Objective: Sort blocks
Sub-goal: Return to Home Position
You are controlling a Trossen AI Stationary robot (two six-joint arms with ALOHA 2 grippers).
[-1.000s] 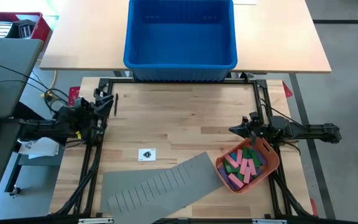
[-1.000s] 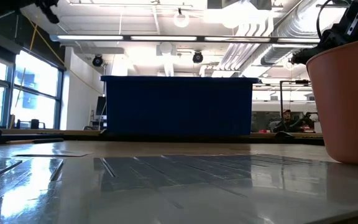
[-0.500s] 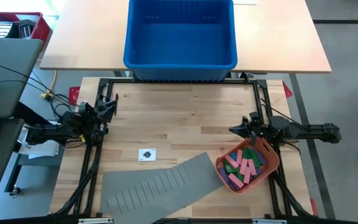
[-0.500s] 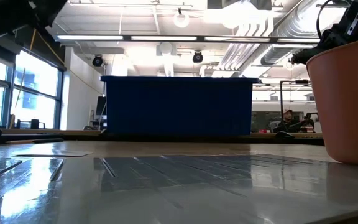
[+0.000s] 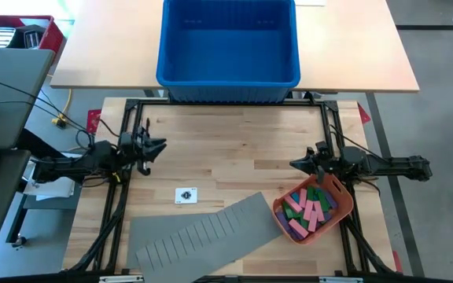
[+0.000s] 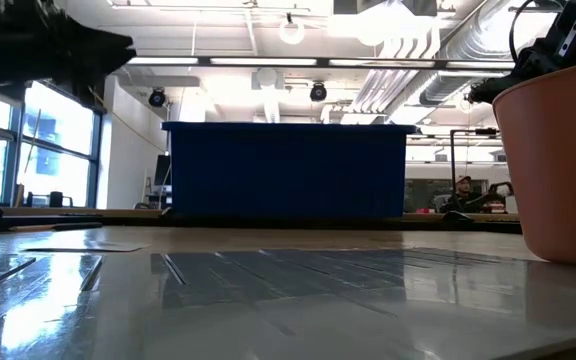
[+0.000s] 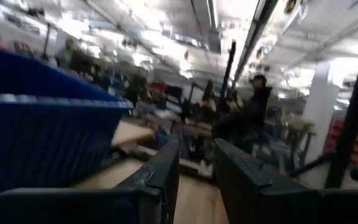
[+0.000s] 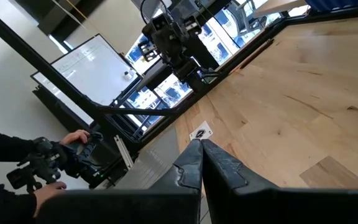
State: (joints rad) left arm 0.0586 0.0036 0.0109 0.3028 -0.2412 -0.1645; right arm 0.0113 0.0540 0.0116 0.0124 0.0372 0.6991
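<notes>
The blocks (image 5: 309,209), green, pink, purple and blue, lie heaped in an orange-red tray (image 5: 343,206) at the table's near right. The tray stands on its base and also shows in the low view (image 6: 558,150). My right gripper (image 5: 293,164) hangs shut just beyond the tray's far rim, pointing level toward the table's left; its fingers meet in the right wrist view (image 8: 199,144). At the table's left edge my left gripper (image 5: 162,145) points toward the right. A gap shows between its fingers (image 7: 196,149), with nothing in it.
A grey slotted divider sheet (image 5: 203,232) lies flat at the near middle, beside the tray. A small white tag (image 5: 185,196) lies on the wood. A large blue bin (image 5: 228,47) stands beyond the far edge. A person's hands (image 8: 61,149) show beyond the table's left side.
My left gripper has sunk and tipped from pointing somewhat upward to nearly level, its fingertips swinging out toward the table's right over the left edge. Nothing on the table has moved.
</notes>
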